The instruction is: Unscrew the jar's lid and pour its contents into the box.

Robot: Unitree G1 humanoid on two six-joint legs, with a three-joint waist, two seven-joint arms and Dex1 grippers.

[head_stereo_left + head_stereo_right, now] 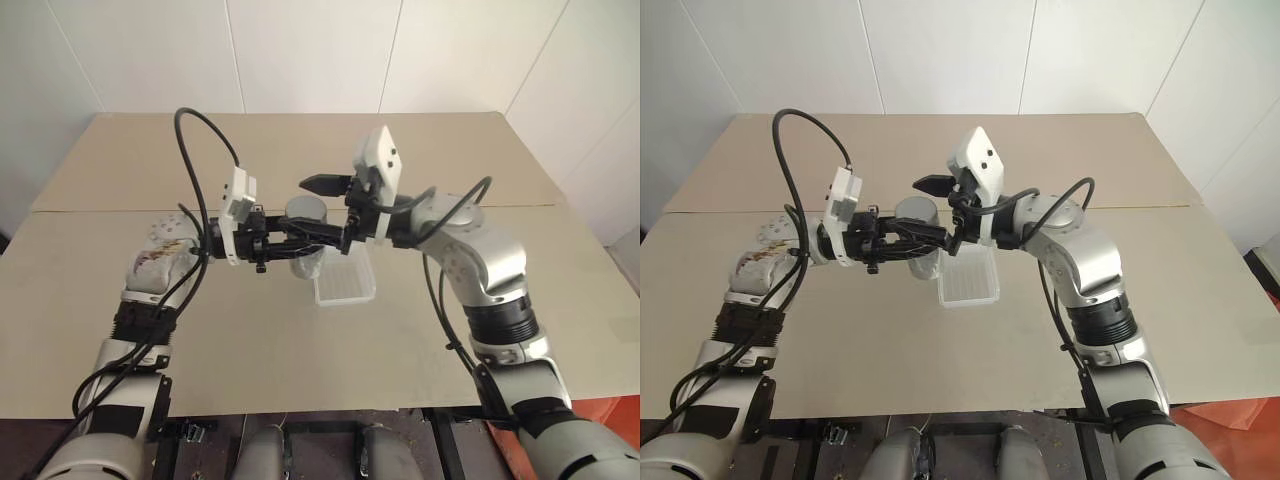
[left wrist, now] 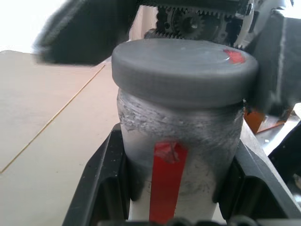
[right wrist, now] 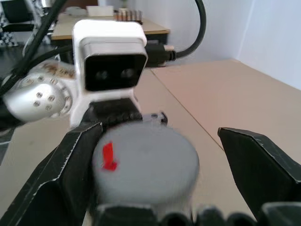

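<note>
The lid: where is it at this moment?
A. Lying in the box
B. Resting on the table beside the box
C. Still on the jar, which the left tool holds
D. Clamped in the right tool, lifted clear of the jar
C: the lid sits on top of the jar, whose body is clamped between the left tool fingers, while the right tool stands open around the lid.

Work surface: a tan table (image 1: pixel 120 300) with a matte top. A straight seam crosses it from side to side, dividing a far panel from a near one. One item lies directly on it, a shallow translucent white box (image 1: pixel 345 284) with rounded corners, resting on the near panel just below the seam.
</note>
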